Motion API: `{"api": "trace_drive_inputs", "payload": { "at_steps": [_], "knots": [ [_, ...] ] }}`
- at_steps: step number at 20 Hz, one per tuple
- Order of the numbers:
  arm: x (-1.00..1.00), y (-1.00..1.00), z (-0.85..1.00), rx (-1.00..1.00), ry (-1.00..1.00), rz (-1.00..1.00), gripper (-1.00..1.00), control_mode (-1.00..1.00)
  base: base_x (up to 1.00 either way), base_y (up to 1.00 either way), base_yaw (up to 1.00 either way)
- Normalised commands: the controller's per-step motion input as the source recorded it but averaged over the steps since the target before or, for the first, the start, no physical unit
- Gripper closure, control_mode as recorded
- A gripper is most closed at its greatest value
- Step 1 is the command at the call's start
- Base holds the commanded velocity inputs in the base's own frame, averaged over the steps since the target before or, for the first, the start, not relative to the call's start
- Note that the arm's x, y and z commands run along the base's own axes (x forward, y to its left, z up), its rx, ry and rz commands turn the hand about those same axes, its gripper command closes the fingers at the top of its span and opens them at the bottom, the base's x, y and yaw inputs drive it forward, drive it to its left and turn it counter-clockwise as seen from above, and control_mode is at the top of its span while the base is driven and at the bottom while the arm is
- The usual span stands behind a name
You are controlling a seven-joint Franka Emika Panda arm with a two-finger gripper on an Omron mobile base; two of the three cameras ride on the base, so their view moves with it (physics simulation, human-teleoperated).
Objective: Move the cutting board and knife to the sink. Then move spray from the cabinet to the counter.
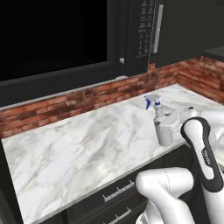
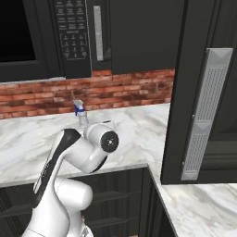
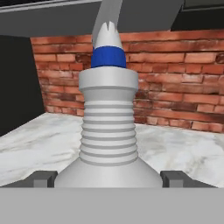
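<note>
spray bottle (image 3: 108, 131) stands upright on the marble counter (image 1: 78, 144), in front of the brick wall (image 1: 87, 98). its body sits between the spread tips of the gripper (image 3: 109, 178), which are pressing it; long axis is vertical.

the counter (image 1: 87, 140) is white marble with grey veins, running from the lower left of the left base frame up to the right edge, backed along its far side by a red brick wall (image 1: 87, 98). below its front edge are dark drawers (image 1: 114, 195) with metal handles. standing upright on the counter, right of centre near the front edge, is the spray (image 1: 161, 124), pale grey-white with a blue nozzle at the top. in the right base frame the counter (image 2: 139, 134) crosses the middle and turns a corner toward the lower right, and the spray (image 2: 81, 113) stands left of centre
</note>
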Motion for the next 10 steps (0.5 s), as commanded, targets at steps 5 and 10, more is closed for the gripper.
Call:
{"api": "trace_drive_inputs", "payload": {
  "at_steps": [5, 10],
  "knots": [
    [0.33, 0.00, -0.24, 0.06, 0.00, 0.04, 1.00, -1.00, 0.00, 0.00, 0.00],
    [0.32, -0.05, -0.22, 0.06, 0.00, 0.03, 1.00, -1.00, 0.00, 0.00, 0.00]
  ]
}}
